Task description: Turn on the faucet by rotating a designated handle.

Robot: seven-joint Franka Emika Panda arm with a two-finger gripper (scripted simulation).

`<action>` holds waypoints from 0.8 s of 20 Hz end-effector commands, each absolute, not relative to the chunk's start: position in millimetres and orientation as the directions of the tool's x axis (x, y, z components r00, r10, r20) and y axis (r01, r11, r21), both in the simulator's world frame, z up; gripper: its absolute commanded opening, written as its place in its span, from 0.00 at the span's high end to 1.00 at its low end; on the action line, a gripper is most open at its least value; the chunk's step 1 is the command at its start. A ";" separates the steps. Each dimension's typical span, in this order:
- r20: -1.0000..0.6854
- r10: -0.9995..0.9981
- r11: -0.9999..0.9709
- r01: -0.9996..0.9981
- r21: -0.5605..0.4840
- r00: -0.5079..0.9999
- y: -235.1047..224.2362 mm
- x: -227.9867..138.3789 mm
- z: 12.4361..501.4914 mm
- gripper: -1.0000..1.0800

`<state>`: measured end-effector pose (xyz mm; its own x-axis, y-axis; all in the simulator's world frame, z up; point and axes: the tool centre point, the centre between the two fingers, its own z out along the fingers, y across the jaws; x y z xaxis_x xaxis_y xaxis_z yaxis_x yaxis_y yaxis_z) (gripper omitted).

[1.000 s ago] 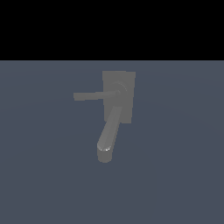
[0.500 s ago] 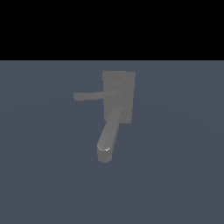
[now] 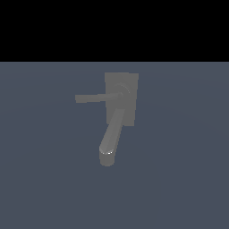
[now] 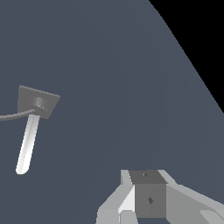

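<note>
The matte grey faucet [image 3: 127,85] stands mid-scene in the exterior view, with a flat back plate. Its thick rounded spout [image 3: 111,138] reaches down toward the camera. The handle [image 3: 94,98], a thin straight bar, runs from a small round hub toward the exterior view's left. The wrist view shows the faucet [image 4: 37,101] far off, its spout [image 4: 27,144] pale and the handle [image 4: 15,115] a thin line. My gripper [image 4: 148,176] shows only partly at the picture's edge, well apart from the faucet and holding nothing. Its jaws are not clear enough to read. The arm is absent from the exterior view.
The faucet rests on a plain dark blue-grey surface [image 3: 179,170] that fills both views. A black background [image 3: 114,27] lies beyond its far edge. No other objects show.
</note>
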<state>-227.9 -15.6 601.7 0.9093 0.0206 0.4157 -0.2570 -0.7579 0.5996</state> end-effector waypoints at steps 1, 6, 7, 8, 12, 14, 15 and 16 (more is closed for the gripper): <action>0.450 0.059 -0.687 -0.291 0.666 0.891 -9.8 -225.5 617.4 1.00; 0.491 0.154 -0.528 -0.349 0.774 0.858 8.7 -219.5 645.7 1.00; 0.494 0.175 -0.494 -0.359 0.792 0.852 13.4 -218.0 650.8 1.00; 0.496 0.196 -0.459 -0.368 0.809 0.846 18.5 -216.4 655.7 1.00; 0.487 0.286 -0.315 -0.399 0.861 0.825 41.9 -208.6 672.1 1.00; 0.472 0.332 -0.241 -0.411 0.879 0.817 55.2 -203.8 678.3 1.00; 0.462 0.355 -0.204 -0.415 0.887 0.813 62.2 -201.1 680.8 1.00; 0.450 0.377 -0.166 -0.419 0.893 0.809 69.4 -198.2 682.9 1.00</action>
<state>-202.5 58.4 679.2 0.8155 0.3420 0.4669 -0.4118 -0.2239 0.8833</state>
